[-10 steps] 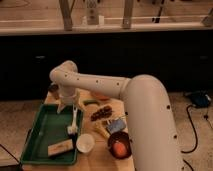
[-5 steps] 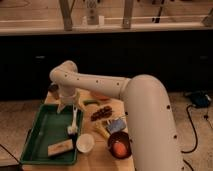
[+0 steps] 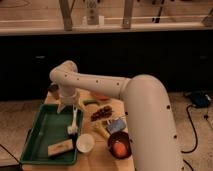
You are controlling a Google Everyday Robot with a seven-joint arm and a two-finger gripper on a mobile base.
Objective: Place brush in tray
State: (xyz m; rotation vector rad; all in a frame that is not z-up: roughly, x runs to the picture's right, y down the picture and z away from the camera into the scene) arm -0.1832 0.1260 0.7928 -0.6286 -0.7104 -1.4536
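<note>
The slim white brush [image 3: 74, 121] lies at the right side of the green tray [image 3: 40, 135], its darker head [image 3: 72, 130] pointing toward the front by the tray's right rim. My gripper [image 3: 70, 107] hangs just above the brush's upper end, at the tray's far right corner. Its jaws stand apart on either side of the handle and do not look closed on it. The white arm [image 3: 145, 115] sweeps in from the right.
A tan wooden block [image 3: 60, 148] lies in the tray's front right corner. A white cup [image 3: 85, 143] stands just right of the tray. A dark round bowl [image 3: 119, 145] holds something orange. A blue item [image 3: 116, 125] and dark snacks [image 3: 102, 112] lie on the table.
</note>
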